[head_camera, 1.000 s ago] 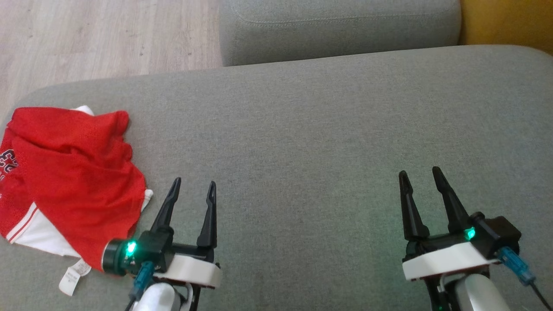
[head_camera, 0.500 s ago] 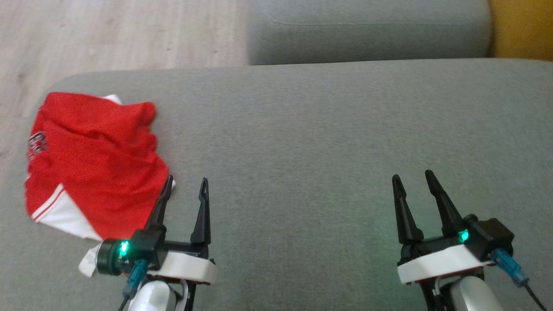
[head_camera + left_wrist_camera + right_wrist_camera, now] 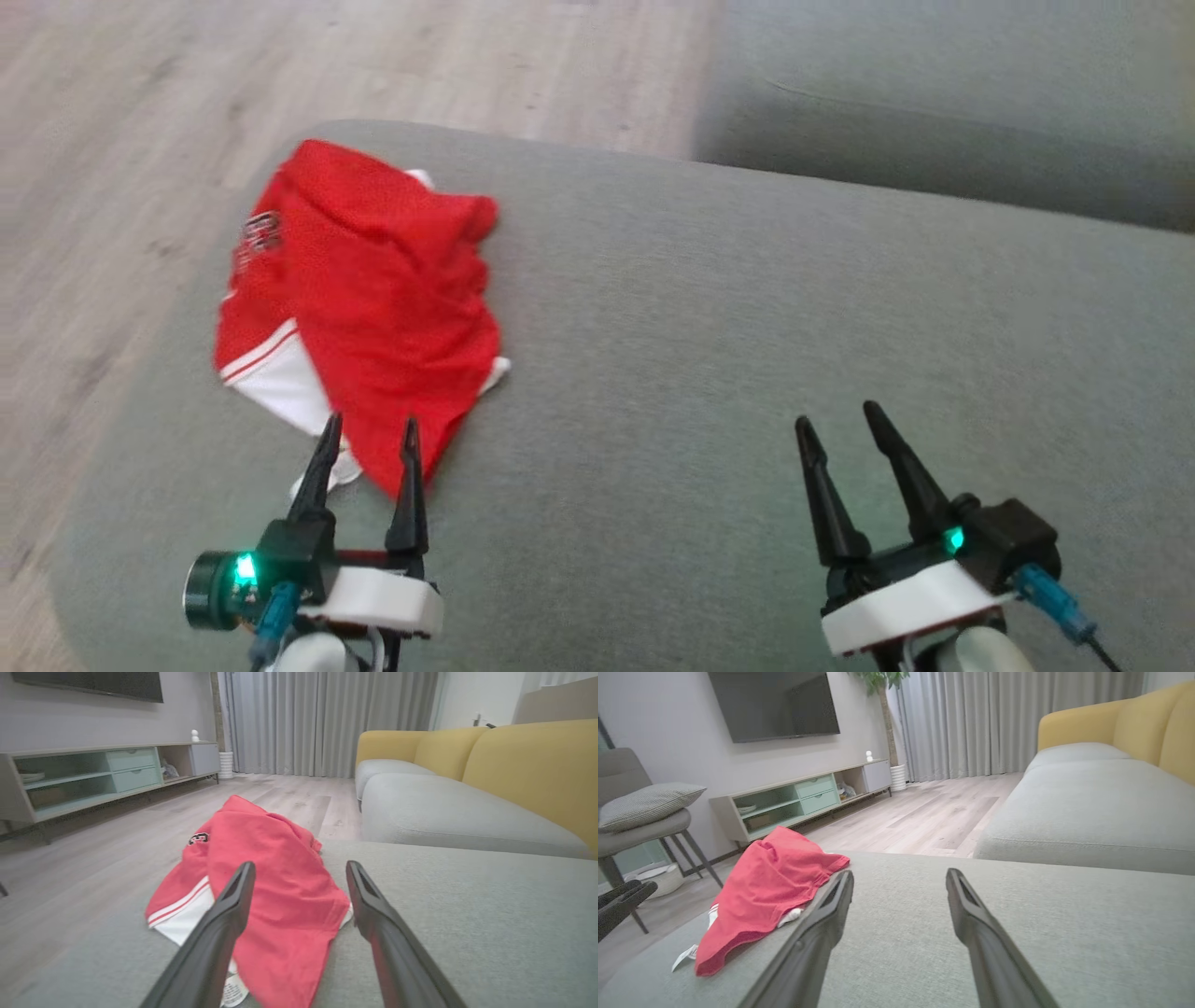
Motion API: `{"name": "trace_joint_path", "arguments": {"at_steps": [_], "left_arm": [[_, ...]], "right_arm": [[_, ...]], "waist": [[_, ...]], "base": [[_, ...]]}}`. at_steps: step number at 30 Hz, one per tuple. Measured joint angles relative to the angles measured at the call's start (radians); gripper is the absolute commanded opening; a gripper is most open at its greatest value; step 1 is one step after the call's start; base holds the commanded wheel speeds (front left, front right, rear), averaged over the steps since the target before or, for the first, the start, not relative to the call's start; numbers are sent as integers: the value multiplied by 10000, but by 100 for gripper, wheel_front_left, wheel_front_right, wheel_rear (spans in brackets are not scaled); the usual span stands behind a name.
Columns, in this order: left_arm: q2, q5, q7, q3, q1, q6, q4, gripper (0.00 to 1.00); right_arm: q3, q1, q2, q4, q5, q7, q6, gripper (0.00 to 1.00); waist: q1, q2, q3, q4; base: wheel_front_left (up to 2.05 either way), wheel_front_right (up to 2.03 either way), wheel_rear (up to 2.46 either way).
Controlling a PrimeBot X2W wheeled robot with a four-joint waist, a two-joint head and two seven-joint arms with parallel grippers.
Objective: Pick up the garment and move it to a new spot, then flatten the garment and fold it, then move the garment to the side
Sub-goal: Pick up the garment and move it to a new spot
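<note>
My left gripper (image 3: pixel 369 437) is spread wide, tips right at the near hem of the red garment (image 3: pixel 383 299), probably lined up for the first pick. My right gripper (image 3: pixel 838 422) is spread too, over bare grey cushion (image 3: pixel 747 308) near its front edge. Garment lies crumpled at the cushion's left end.

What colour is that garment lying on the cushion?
The garment is red with white trim, clearest in the left wrist view.
</note>
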Motion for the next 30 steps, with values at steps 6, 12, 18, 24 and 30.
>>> {"name": "trace_joint_path", "arguments": {"at_steps": [6,12,18,24,30], "left_arm": [[0,12,0,121,91,2,21,100],[0,82,0,267,128,0,13,100],[0,81,0,270,197,-27,13,100],[0,94,0,75,41,-389,571,100],[19,-81,359,-683,-1129,-1290,2268,100]], "right_arm": [[230,68,0,36,31,0,0,100],[476,60,0,25,42,0,0,100],[585,55,0,54,25,0,0,100],[558,5,0,98,-73,0,0,100],[284,-67,-4,119,-186,0,0,100]], "waist": [[0,0,-138,969],[0,0,-123,1723],[0,0,51,1961],[0,0,295,1707],[1,0,732,1424]], "base": [[0,0,0],[0,0,0],[0,0,0],[0,0,0],[0,0,0]]}}
